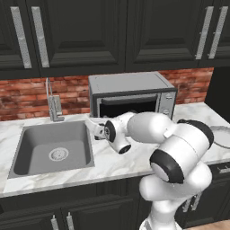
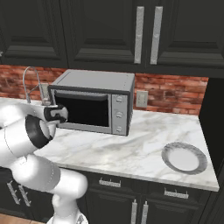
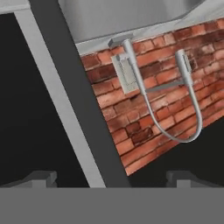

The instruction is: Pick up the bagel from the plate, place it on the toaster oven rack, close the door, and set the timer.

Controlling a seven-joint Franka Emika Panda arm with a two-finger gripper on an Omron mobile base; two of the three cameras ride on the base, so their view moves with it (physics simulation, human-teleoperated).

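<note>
The grey toaster oven (image 1: 130, 94) (image 2: 94, 103) stands on the counter against the brick wall. Its door (image 2: 83, 109), with dark glass and a bar handle along the top, stands upright against the front. My gripper (image 1: 95, 128) (image 2: 56, 114) hovers at the oven's lower left front corner, open, with nothing between its fingers. In the hand view the gripper (image 3: 113, 179) looks past the oven's grey edge (image 3: 57, 100) toward the wall. The plate (image 2: 184, 157) (image 1: 222, 137) lies bare on the counter to the right. The bagel and the toaster oven rack are hidden.
A steel sink (image 1: 51, 150) with a faucet (image 1: 54, 101) (image 3: 175, 100) lies left of the oven. Black cabinets (image 2: 109, 30) hang above. An outlet (image 2: 141, 99) sits on the brick wall right of the oven. Marble counter (image 2: 131, 144) stretches between oven and plate.
</note>
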